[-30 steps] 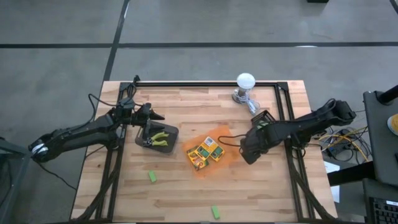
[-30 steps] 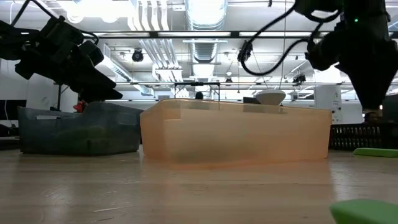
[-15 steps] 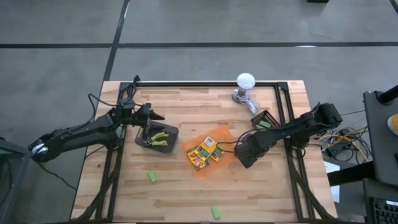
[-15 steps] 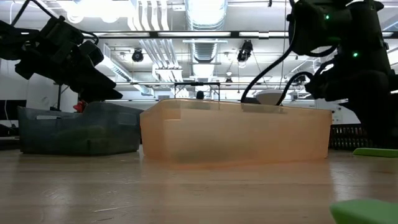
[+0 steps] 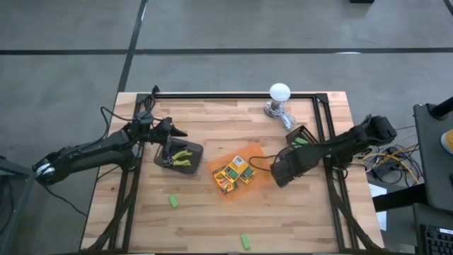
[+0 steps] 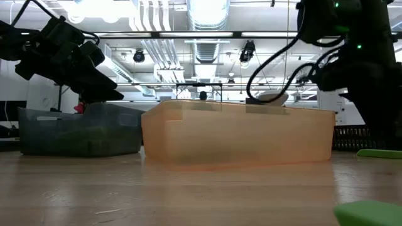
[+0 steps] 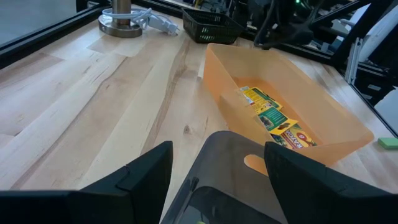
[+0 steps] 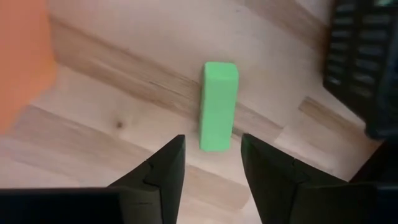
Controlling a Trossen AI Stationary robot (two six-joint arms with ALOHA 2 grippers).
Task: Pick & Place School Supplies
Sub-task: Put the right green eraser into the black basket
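A bright green stubby piece (image 8: pixel 218 106) lies flat on the wood, just right of the orange tray (image 5: pixel 249 157). My right gripper (image 8: pixel 211 155) (image 5: pixel 283 171) points down over it, open, one fingertip to each side of its near end, touching nothing. The gripper hides this piece in the high view. Yellow-and-green crayon boxes (image 5: pixel 233 173) (image 7: pixel 273 115) lie in the orange tray. Yellow- and green-handled plier-like tools (image 5: pixel 182 156) lie in a dark grey tray (image 5: pixel 164 161). My left gripper (image 7: pixel 217 168) (image 5: pixel 175 133) hangs open over that tray's far side.
Two more green pieces (image 5: pixel 173 202) (image 5: pixel 245 241) lie on the near part of the table. A black basket (image 5: pixel 299 137) (image 8: pixel 367 56) stands close to the right gripper's far side. A white lamp (image 5: pixel 279 92) with its cable is at the far edge. Bare wood lies in front of both trays.
My right gripper has come down toward the table beside the orange tray, rolling a little about its own axis. The left arm has kept still.
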